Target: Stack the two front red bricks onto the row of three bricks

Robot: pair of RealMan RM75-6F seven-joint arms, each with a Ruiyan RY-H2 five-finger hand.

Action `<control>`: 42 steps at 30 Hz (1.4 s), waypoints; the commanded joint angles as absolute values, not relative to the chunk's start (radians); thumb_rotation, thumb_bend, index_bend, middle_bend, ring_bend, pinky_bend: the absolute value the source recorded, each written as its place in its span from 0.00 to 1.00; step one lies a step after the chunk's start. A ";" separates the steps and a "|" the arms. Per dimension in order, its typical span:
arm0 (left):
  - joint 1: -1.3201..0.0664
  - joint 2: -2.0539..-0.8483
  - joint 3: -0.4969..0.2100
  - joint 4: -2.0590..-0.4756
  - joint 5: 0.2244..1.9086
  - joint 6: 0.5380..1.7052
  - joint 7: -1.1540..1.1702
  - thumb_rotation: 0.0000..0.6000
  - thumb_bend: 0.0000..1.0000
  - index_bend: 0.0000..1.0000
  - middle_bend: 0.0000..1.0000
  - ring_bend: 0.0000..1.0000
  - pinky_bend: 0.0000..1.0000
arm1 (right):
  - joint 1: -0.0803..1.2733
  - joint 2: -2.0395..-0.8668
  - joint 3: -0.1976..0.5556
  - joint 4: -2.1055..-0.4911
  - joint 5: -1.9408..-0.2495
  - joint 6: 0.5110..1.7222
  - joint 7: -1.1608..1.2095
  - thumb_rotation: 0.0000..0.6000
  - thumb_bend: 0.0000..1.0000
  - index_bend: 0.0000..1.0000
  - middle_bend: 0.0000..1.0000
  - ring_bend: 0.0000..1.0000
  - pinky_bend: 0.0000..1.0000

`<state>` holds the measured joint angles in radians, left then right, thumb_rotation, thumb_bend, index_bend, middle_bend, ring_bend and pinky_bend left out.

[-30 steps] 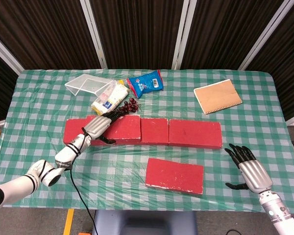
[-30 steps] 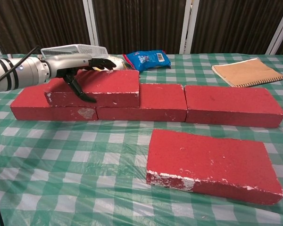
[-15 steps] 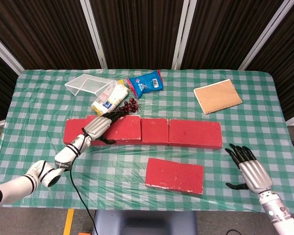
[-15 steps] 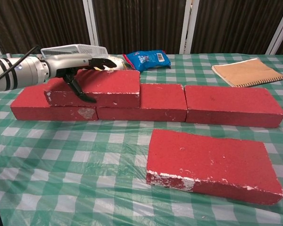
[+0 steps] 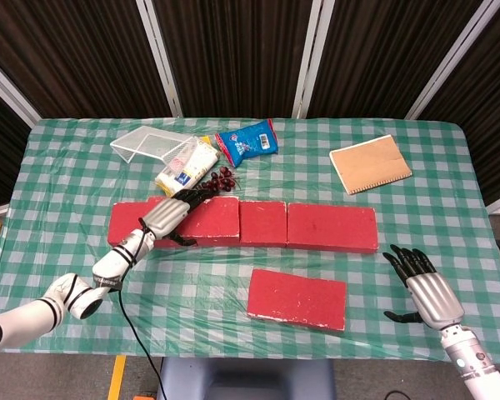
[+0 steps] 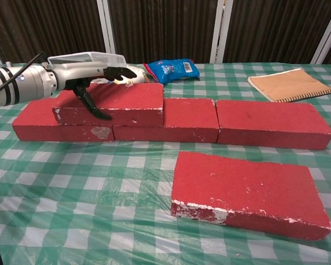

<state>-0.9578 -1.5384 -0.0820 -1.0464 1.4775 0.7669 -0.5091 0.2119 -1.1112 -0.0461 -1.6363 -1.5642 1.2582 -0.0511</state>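
First brick sits on the row.
My left hand (image 6: pixel 91 77) holds the top brick (image 6: pixel 113 103) (thumb in front); I let go slowly, straight up.

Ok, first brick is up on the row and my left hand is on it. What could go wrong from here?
1. The left hand grips the stacked red brick with its thumb across the front face; pulling away carelessly could drag it off the row of three red bricks.
2. That brick bridges a seam, so uneven seating may let it rock.
3. The right hand is open, beside the flat front red brick, whose low profile may make gripping awkward.
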 commanded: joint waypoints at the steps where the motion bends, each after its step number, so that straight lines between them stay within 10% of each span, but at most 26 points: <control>1: -0.954 -1.534 -0.082 -1.058 1.484 0.782 -0.501 1.00 0.19 0.00 0.00 0.00 0.04 | 0.211 -1.112 -0.046 -1.635 -1.566 1.259 -0.050 0.94 0.11 0.00 0.00 0.00 0.00; 22: -0.502 -1.330 0.076 -1.323 1.493 1.295 -0.169 1.00 0.21 0.00 0.00 0.00 0.03 | 0.277 -1.296 -0.093 -1.598 -1.694 1.189 0.124 0.93 0.11 0.00 0.00 0.00 0.00; 42: -0.424 -1.352 0.060 -1.207 1.513 1.297 -0.299 1.00 0.21 0.00 0.00 0.00 0.03 | 0.398 -1.482 0.016 -1.654 -1.401 0.942 -0.202 0.93 0.11 0.00 0.00 0.00 0.00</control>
